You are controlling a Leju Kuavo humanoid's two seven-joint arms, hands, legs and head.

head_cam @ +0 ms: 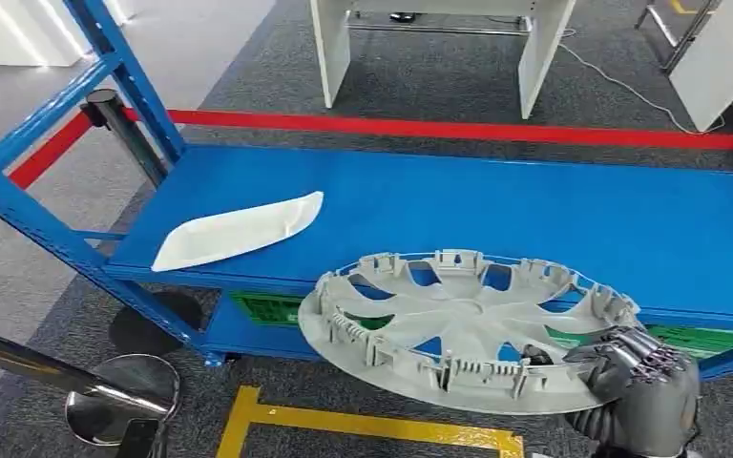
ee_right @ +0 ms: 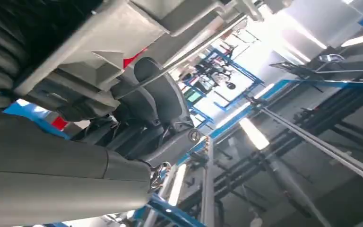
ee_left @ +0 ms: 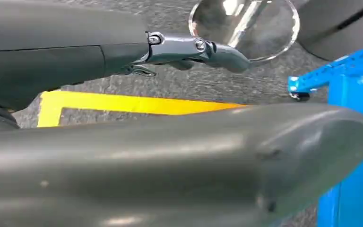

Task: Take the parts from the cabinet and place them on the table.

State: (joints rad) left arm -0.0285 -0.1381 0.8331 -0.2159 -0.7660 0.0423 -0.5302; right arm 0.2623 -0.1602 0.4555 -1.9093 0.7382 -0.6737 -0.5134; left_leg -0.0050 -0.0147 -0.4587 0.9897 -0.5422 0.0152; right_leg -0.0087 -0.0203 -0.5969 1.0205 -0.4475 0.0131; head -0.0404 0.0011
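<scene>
The right hand (head_cam: 641,374) grips the rim of the round grey plastic wheel cover (head_cam: 458,329), held just in front of the blue metal shelf (head_cam: 554,224) near a white curved plastic part (head_cam: 239,232); the left hand (ee_left: 179,161) I cannot tell.

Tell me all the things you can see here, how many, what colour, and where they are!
wheel cover: one, grey, held flat in front of the blue shelf's front edge, ribbed side up
white part: one, white, long and pointed, lying on the left of the blue shelf
blue shelf: one, blue, wide flat top across the middle
green crate: at least one, green, under the shelf top, mostly hidden
red barrier tape: red, running behind the shelf
barrier post base: one, shiny metal, on the carpet at lower left
yellow floor line: yellow, on the carpet in front of the shelf
white tables: at least two, white, far behind the tape
right hand: one, dark grey, holds the wheel cover's near right rim
left hand: one, grey, above the carpet, holding nothing
</scene>
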